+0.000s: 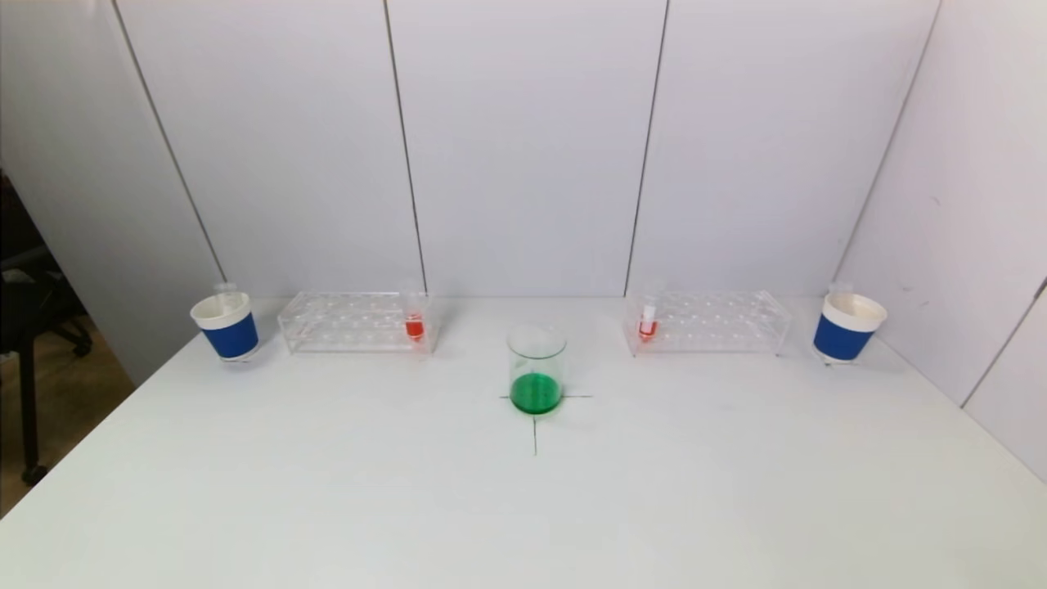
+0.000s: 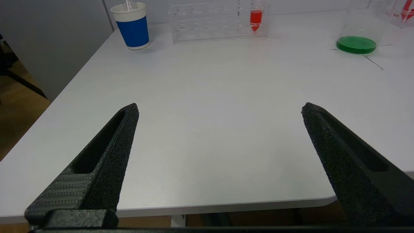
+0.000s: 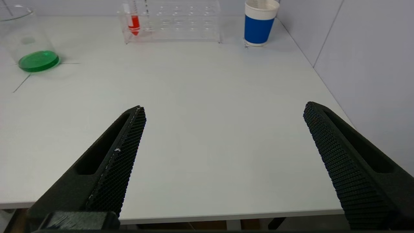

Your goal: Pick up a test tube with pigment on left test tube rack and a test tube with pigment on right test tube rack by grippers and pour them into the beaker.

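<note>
A glass beaker (image 1: 536, 370) with green liquid stands at the table's middle on a cross mark. The clear left rack (image 1: 356, 321) holds a test tube with red pigment (image 1: 415, 325) at its inner end. The clear right rack (image 1: 707, 321) holds a test tube with red pigment (image 1: 648, 324) at its inner end. Neither gripper shows in the head view. My left gripper (image 2: 220, 108) is open and empty over the near table edge, far from its tube (image 2: 256, 19). My right gripper (image 3: 223, 108) is open and empty, far from its tube (image 3: 134, 22).
A blue-and-white paper cup (image 1: 226, 325) stands left of the left rack, another (image 1: 847, 327) right of the right rack. Each holds a clear tube. White panel walls close the back and right side. The table's left edge drops to the floor.
</note>
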### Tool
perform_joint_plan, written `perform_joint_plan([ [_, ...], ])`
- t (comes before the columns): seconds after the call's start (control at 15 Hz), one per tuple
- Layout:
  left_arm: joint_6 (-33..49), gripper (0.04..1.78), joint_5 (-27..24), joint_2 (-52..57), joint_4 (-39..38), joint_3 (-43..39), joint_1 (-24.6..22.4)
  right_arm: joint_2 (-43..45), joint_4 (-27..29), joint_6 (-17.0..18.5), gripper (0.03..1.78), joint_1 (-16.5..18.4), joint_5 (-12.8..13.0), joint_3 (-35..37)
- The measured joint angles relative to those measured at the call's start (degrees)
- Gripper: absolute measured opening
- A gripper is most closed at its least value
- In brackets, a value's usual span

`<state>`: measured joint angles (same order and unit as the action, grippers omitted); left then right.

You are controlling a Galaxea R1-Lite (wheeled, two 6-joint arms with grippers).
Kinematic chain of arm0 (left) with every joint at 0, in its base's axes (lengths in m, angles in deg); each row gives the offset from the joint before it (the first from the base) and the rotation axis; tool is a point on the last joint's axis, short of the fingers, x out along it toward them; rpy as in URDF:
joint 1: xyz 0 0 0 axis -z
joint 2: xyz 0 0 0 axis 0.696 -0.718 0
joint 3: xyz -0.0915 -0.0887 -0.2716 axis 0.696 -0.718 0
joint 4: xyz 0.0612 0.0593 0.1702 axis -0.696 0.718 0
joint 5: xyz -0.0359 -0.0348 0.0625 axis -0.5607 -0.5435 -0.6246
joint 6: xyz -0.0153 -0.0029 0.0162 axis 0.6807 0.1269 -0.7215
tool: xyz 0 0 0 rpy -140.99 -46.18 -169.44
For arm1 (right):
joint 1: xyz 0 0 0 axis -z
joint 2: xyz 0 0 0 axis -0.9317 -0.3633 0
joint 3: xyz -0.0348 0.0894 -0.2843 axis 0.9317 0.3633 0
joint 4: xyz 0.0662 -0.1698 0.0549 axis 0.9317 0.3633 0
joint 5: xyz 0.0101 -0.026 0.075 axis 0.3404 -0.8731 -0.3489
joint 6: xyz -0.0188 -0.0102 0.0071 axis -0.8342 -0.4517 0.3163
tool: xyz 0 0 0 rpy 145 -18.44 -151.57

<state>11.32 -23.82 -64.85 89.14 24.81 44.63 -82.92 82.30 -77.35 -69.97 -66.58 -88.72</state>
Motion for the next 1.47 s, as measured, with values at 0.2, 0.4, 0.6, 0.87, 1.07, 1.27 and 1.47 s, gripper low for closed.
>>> perform_joint_plan([
  [0.2,0.01,1.76,0.0,0.0,0.0,0.0,0.0,6.64,0.18,-2.54,1.77,0.63,-2.76,2.01],
  [0.4,0.01,1.76,0.0,0.0,0.0,0.0,0.0,10.36,-1.77,-2.76,1.77,0.8,-4.49,3.55],
  [0.6,0.01,1.76,0.0,0.0,0.0,0.0,-0.01,11.43,-5.07,-2.97,1.77,0.85,-4.33,6.75],
  [0.87,0.01,1.76,0.0,0.0,0.0,0.0,0.0,11.68,-14.32,-7.5,1.77,0.85,-4.35,10.22],
  [1.07,0.01,1.76,0.0,0.0,0.0,0.0,0.0,11.7,-14.63,-8.02,1.77,0.85,-3.54,10.69],
  [1.27,0.04,1.76,0.0,0.0,0.0,0.0,0.0,11.7,-9.58,-7.5,1.77,0.85,-3.83,10.76],
  [1.47,0.01,1.76,0.0,0.0,0.0,0.0,0.0,11.7,-6.22,-2.28,1.77,0.85,-3.74,10.76],
])
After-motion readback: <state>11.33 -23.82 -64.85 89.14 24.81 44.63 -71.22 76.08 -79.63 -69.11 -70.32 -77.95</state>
